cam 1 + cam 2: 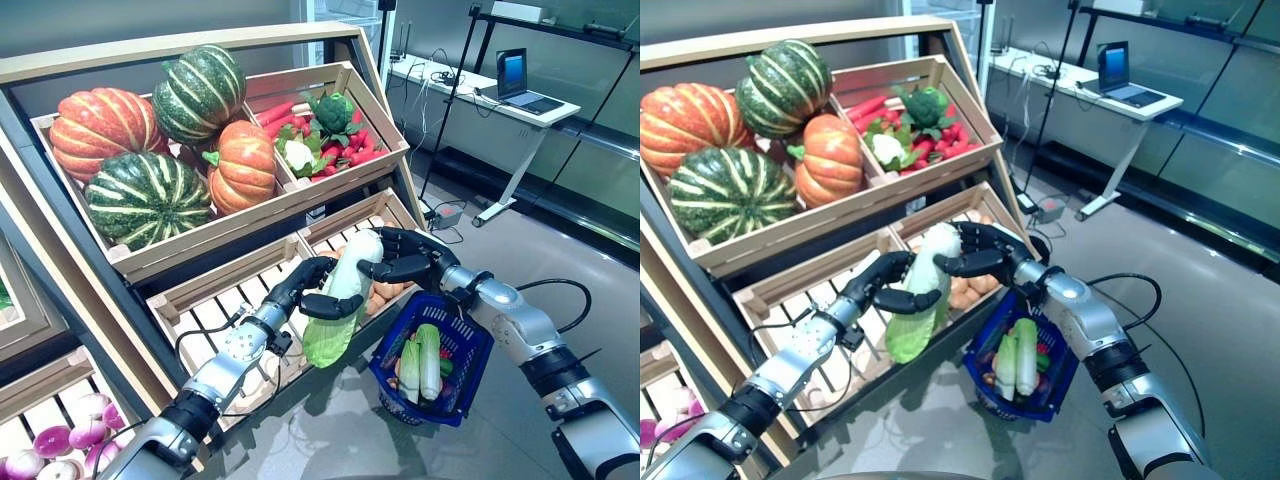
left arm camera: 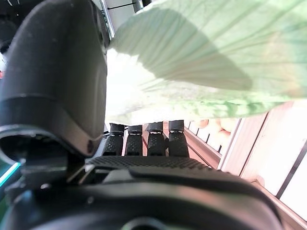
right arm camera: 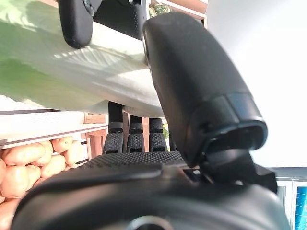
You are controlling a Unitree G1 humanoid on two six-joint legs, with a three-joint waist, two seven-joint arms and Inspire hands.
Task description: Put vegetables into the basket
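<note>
A long napa cabbage [image 1: 350,275], white at the top and green at the bottom, is held upright in front of the stand's lower crates. My left hand [image 1: 318,290] has its thumb and fingers curled round its middle. My right hand [image 1: 405,258] is curled round its white upper end. In the left wrist view the cabbage [image 2: 206,52] lies between thumb [image 2: 57,72] and fingers. The right wrist view shows the cabbage [image 3: 72,72] beside the thumb [image 3: 192,81]. The blue basket [image 1: 472,360] stands on the floor under my right forearm, with pale green cabbages [image 1: 422,362] in it.
The wooden stand [image 1: 180,45] with slanted crates rises at the left and behind the hands. Orange-brown round vegetables [image 1: 385,292] lie in the crate right behind the cabbage. A white desk [image 1: 500,105] with a laptop stands at the back right, grey floor [image 1: 560,250] before it.
</note>
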